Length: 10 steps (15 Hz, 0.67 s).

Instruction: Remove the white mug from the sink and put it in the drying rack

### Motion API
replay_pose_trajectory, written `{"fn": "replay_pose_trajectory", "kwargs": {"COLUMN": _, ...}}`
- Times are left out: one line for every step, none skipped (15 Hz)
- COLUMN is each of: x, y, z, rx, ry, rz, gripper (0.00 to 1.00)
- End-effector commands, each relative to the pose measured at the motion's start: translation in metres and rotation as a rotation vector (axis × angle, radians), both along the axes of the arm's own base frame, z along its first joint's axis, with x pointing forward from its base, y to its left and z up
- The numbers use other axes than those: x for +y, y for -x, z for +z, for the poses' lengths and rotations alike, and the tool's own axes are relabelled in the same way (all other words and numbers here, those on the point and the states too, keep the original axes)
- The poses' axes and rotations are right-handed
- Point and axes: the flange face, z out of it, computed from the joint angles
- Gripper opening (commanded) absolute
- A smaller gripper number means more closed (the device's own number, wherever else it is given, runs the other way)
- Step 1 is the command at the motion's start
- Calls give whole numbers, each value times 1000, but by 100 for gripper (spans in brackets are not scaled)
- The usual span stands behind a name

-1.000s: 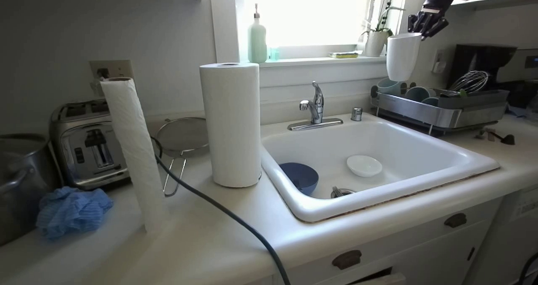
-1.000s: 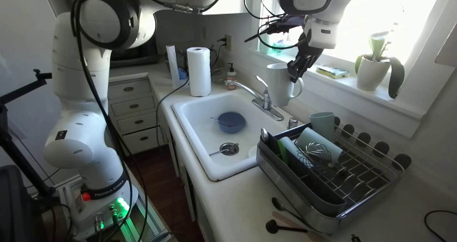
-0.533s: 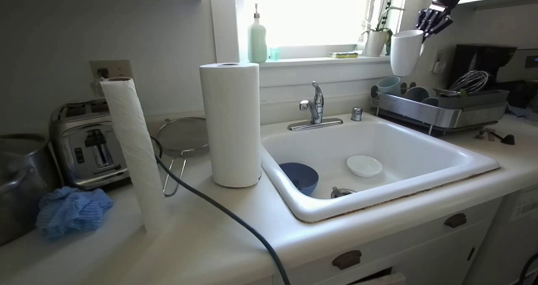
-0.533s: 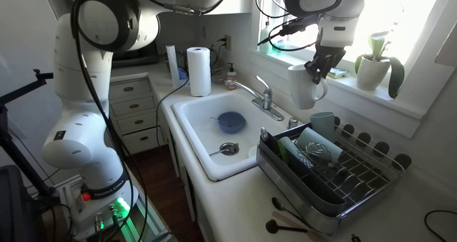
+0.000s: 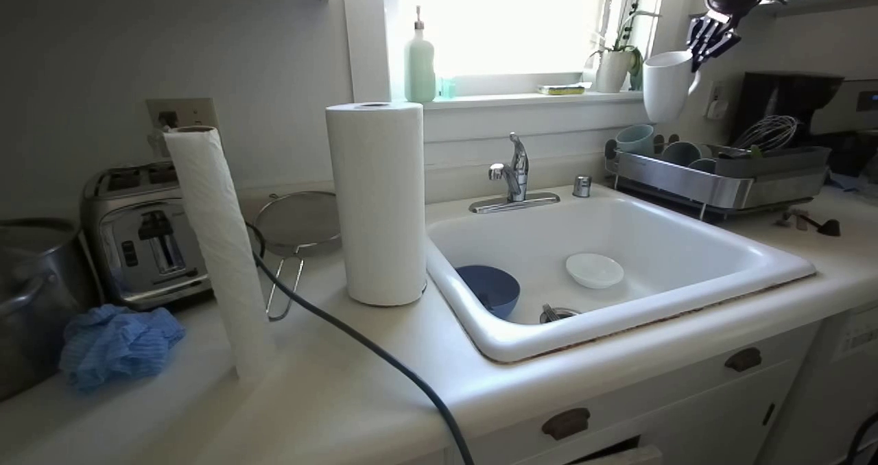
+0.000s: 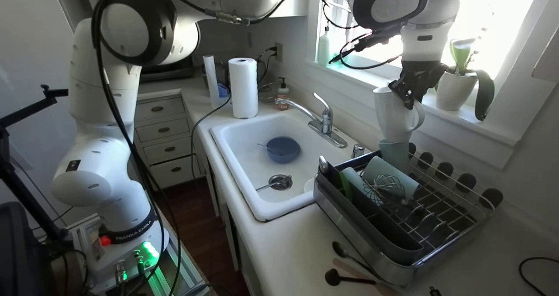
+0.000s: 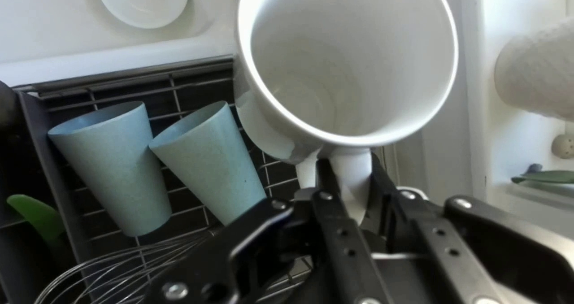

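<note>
Hand is clamping handle of white mug; mug is hanging mouth up above drying rack, at end beside sink. Lowering well is likely meaning steering base past upright blue cup, releasing only once rack is bearing weight. Wrist view is showing mug's inner bottom, which both exterior views are hiding.

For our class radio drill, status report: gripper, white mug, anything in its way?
Gripper shut on white mug. Mug aloft, out of sink, not yet in drying rack. Pale-blue cup there looks close beneath, may obstruct.
</note>
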Motion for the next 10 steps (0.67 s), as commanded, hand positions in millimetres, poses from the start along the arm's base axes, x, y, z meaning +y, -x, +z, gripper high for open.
{"fn": "replay_pose_trajectory", "kwargs": {"x": -14, "y": 4, "z": 12, "rx": -32, "ry": 61, "rz": -116, "gripper": 5}}
{"fn": "replay_pose_trajectory", "kwargs": {"x": -18, "y": 4, "z": 10, "rx": -30, "ry": 75, "rz": -137, "gripper": 5}}
{"fn": "replay_pose_trajectory", "kwargs": {"x": -22, "y": 5, "z": 7, "rx": -26, "ry": 83, "rz": -153, "gripper": 5}}
{"fn": "replay_pose_trajectory", "kwargs": {"x": -26, "y": 5, "z": 4, "rx": -22, "ry": 95, "rz": -173, "gripper": 5}}
{"fn": "replay_pose_trajectory", "kwargs": {"x": -29, "y": 5, "z": -1, "rx": -14, "ry": 98, "rz": -186, "gripper": 5}}
{"fn": "replay_pose_trajectory", "kwargs": {"x": -33, "y": 4, "z": -6, "rx": -11, "ry": 109, "rz": -204, "gripper": 5}}
{"fn": "replay_pose_trajectory", "kwargs": {"x": -37, "y": 2, "z": -12, "rx": -8, "ry": 118, "rz": -212, "gripper": 5}}
{"fn": "replay_pose_trajectory", "kwargs": {"x": -41, "y": 1, "z": -18, "rx": -1, "ry": 134, "rz": -226, "gripper": 5}}
{"fn": "replay_pose_trajectory", "kwargs": {"x": -45, "y": -2, "z": -25, "rx": 6, "ry": 149, "rz": -239, "gripper": 5}}
{"fn": "replay_pose_trajectory", "kwargs": {"x": -48, "y": -4, "z": -31, "rx": 12, "ry": 163, "rz": -249, "gripper": 5}}
